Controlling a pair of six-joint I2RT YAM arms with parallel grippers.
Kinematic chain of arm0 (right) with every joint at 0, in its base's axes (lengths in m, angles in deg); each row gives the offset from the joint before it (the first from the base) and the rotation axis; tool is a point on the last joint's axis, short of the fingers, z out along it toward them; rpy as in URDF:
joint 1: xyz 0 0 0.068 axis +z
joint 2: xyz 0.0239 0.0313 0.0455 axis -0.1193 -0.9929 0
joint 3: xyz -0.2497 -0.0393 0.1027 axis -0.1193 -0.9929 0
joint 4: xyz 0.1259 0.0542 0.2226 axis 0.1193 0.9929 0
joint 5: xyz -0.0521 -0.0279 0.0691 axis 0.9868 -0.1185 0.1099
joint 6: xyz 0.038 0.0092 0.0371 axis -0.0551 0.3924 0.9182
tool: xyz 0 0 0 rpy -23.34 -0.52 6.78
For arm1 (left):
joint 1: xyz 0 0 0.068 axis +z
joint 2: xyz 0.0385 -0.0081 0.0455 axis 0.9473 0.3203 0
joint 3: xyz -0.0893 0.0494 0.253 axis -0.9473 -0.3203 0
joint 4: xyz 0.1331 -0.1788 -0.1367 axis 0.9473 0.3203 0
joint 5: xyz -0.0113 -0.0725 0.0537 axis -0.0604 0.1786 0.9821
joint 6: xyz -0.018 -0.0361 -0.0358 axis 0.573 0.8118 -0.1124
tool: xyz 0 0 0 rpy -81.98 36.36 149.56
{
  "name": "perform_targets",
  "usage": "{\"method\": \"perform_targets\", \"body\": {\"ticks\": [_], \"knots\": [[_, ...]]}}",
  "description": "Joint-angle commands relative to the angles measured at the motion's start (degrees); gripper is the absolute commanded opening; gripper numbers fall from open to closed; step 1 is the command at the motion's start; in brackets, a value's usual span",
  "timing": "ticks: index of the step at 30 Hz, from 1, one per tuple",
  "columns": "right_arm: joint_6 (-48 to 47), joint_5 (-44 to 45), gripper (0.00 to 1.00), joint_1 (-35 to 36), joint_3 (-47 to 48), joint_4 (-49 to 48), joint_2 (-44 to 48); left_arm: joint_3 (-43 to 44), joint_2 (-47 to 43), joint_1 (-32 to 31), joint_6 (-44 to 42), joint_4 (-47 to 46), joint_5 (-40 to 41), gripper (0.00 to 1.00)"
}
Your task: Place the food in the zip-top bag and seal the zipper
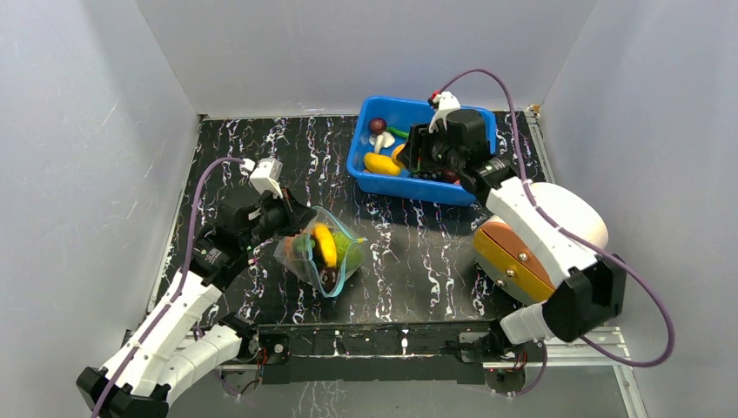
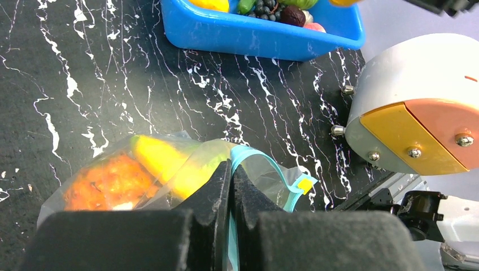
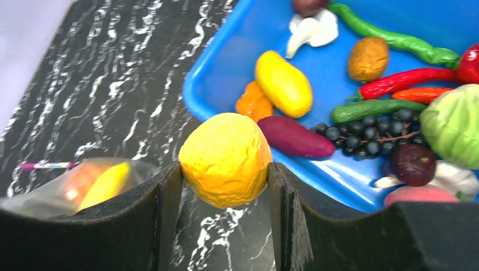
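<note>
The zip-top bag [image 1: 322, 252] lies on the black marbled table, its mouth standing open, with a yellow banana [image 2: 161, 159] and an orange piece [image 2: 107, 182] of food inside. My left gripper [image 2: 230, 172] is shut on the teal zipper [image 2: 265, 164] strip at the bag's rim; a yellow slider tab [image 2: 305, 184] sits further along it. My right gripper [image 3: 226, 169] is shut on a wrinkled yellow-orange ball of food [image 3: 226, 158], held in the air over the near corner of the blue bin [image 3: 197, 101]. From above, the right gripper [image 1: 416, 155] hangs over the bin.
The blue bin [image 1: 383, 185] at the back holds several more toy foods: grapes [image 3: 367, 135], a purple piece [image 3: 294, 138], chillies, a cabbage [image 3: 452, 124]. A round white device with an orange-yellow face [image 1: 522, 252] stands right of centre, beside the right arm.
</note>
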Motion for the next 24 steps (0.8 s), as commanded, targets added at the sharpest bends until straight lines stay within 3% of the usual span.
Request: {"method": "perform_targets", "body": {"ticks": [1, 8, 15, 24], "knots": [[2.9, -2.6, 0.33, 3.8, -3.8, -3.2, 7.0, 3.4, 0.6, -0.2, 0.0, -2.4, 1.3, 0.00], [7.3, -0.5, 0.33, 15.9, -7.2, -4.5, 12.8, 4.2, 2.0, -0.1, -0.4, -2.2, 1.6, 0.00], [8.5, -1.5, 0.33, 28.6, -13.8, -13.9, 16.6, 4.2, 1.6, -0.2, 2.6, -2.9, -0.6, 0.00], [1.1, 1.6, 0.35, 34.3, -14.3, -13.2, 11.9, 3.0, 0.6, -0.2, 5.1, -3.3, -1.8, 0.00]]}}
